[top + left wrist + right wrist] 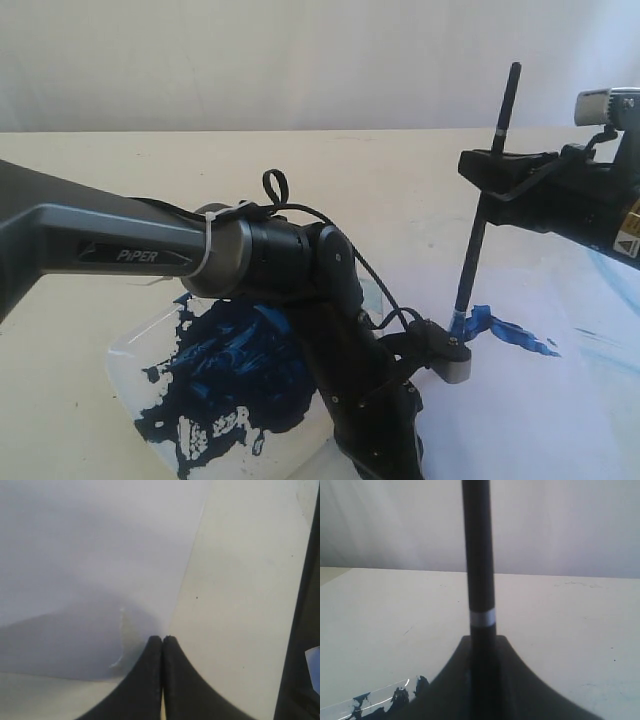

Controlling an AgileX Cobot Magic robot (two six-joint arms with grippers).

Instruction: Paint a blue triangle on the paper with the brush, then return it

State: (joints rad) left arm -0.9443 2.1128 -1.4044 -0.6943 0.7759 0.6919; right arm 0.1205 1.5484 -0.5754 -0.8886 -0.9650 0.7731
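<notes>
Upright, the brush (472, 260) stood clamped in the right gripper (496, 166), its tip touching the paper (520, 420) at the triangle (505, 332). The left gripper (162, 641), jaws together, rested at the paper's edge.

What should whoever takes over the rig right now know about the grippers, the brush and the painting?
Left gripper: shut, tips at the edge of the paper, seemingly steadying it.
Right gripper: shut on the brush, held near upright with its tip down on the paper.
Done: thick strokes of the blue triangle lie beside the tip. Whether the outline is closed cannot be told.
Left: finish the outline if it is open, then return the brush. The paint dish sits under the left arm.
</notes>
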